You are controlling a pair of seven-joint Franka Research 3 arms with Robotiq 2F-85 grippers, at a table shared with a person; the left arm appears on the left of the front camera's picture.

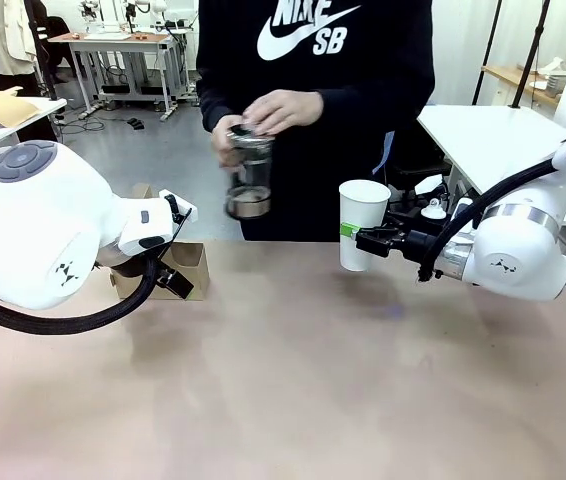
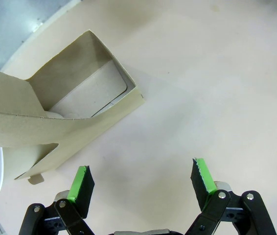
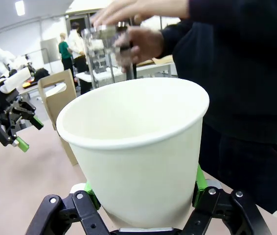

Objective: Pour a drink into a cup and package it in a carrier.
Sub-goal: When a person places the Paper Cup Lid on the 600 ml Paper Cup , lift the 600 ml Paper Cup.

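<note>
Beige table (image 1: pixel 293 400): a brown cardboard drink carrier (image 1: pixel 191 268) stands near its far left edge. The left gripper (image 2: pixel 141 178) hovers just beside it, fingers apart, empty. A clear glass press jug (image 1: pixel 250 175) is in the person's hands (image 1: pixel 281 108) beyond the far edge. A tall white paper cup (image 1: pixel 363 212), lidless, is clamped low by the right gripper (image 1: pixel 355 236) over the far edge, right of middle. Judged light, thin-walled, crushable: hold low, gently.

Front faces person (image 1: pixel 313 100) across table (image 1: pixel 293 380); wrists close; 3 share carrier (image 1: pixel 195 262)
</note>
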